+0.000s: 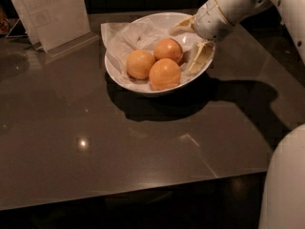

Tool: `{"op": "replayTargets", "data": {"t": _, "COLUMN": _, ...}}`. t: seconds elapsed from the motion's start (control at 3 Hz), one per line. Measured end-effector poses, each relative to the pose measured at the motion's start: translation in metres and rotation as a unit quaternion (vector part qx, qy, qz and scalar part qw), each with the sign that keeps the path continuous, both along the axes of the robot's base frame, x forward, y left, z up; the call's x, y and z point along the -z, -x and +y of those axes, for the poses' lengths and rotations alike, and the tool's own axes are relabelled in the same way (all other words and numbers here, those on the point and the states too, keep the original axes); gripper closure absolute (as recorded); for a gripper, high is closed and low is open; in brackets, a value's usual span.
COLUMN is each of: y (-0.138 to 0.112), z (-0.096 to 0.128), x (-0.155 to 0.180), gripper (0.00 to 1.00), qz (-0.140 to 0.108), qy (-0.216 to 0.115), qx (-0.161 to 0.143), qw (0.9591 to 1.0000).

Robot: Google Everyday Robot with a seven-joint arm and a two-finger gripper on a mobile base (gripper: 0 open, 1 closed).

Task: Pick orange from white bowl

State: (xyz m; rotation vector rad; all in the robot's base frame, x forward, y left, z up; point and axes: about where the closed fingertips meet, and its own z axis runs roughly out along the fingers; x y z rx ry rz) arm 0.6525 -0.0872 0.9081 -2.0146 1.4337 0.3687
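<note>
The white bowl (195, 73), lined with crinkled white paper, stands at the back middle of the dark table. Three deep orange oranges lie in it: one on the left (140, 64), one at the front (165, 74), one at the back right (167, 49). My gripper (185, 48) reaches into the bowl from the right and is open. One finger (181, 26) lies over the far rim, the other (200, 57) rests against the near right wall. The back-right orange sits just left of the fingertips, and I cannot tell if they touch it. Nothing is held.
A clear plastic sign holder (50, 13) stands at the back left of the table (143, 151). The arm's white forearm (238, 1) comes in from the top right. A white part of the robot body (286, 185) fills the bottom right corner.
</note>
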Motion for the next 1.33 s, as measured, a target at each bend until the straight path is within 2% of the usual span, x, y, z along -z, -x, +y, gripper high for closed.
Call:
{"op": "replayTargets", "data": {"t": 0.33, "y": 0.005, "z": -0.003, "x": 0.010, "gripper": 0.15, "qz": 0.011, "qy": -0.005, "qx": -0.006, "qw": 0.9999}}
{"op": "replayTargets", "data": {"t": 0.67, "y": 0.003, "z": -0.005, "x": 0.009, "gripper": 0.14, "qz": 0.013, "qy": 0.008, "qx": -0.016, "qw": 0.9998}}
{"op": "replayTargets", "data": {"t": 1.33, "y": -0.004, "z": -0.013, "x": -0.020, "gripper": 0.13, "qz": -0.002, "qy": 0.047, "qx": -0.016, "qw": 0.9987}}
